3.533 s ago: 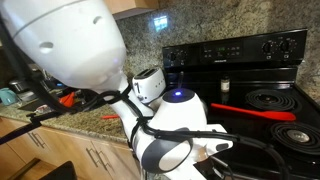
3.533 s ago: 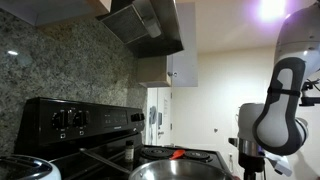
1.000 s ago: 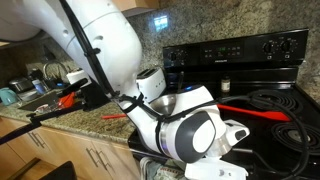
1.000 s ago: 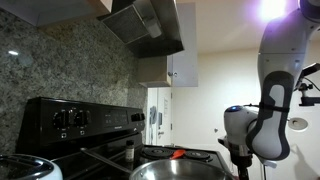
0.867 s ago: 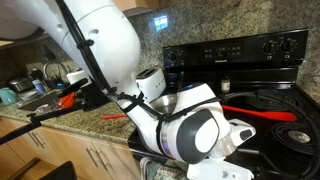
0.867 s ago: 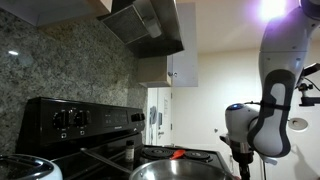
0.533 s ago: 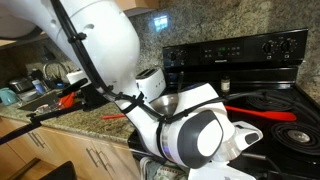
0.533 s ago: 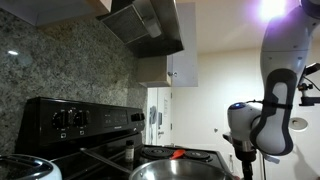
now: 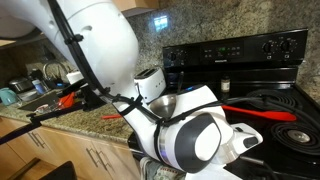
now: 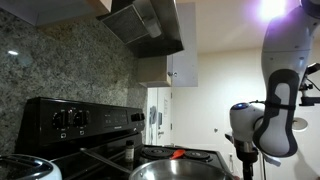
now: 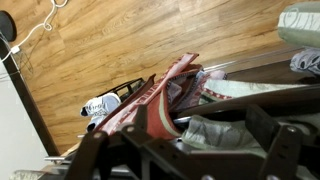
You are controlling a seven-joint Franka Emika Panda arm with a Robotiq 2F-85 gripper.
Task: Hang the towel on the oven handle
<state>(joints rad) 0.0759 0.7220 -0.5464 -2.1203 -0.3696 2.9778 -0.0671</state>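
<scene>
In the wrist view the towel (image 11: 165, 90), sage-grey cloth with reddish trim, hangs bunched in front of the wood floor. A grey fold of it lies between the jaws of my gripper (image 11: 200, 130), which stand wide and open, not pinching it. A dark horizontal bar (image 11: 245, 102) crosses just behind that fold and looks like the oven handle. In both exterior views my white arm (image 9: 190, 135) (image 10: 268, 120) shows, reaching down in front of the range. Most of the towel and the oven door are below the picture there; the gripper shows at the bottom edge of the second.
The black range's control panel (image 9: 240, 48) and coil burners (image 9: 270, 100) show behind the arm. A red spatula (image 9: 255, 112) lies across the cooktop and a steel pan (image 10: 180, 170) sits near the front. A granite counter (image 9: 70, 115) carries clutter, and wood floor (image 11: 120, 40) lies below.
Over the last second my arm's lower joints have edged slightly sideways in both exterior views. The jaws have opened.
</scene>
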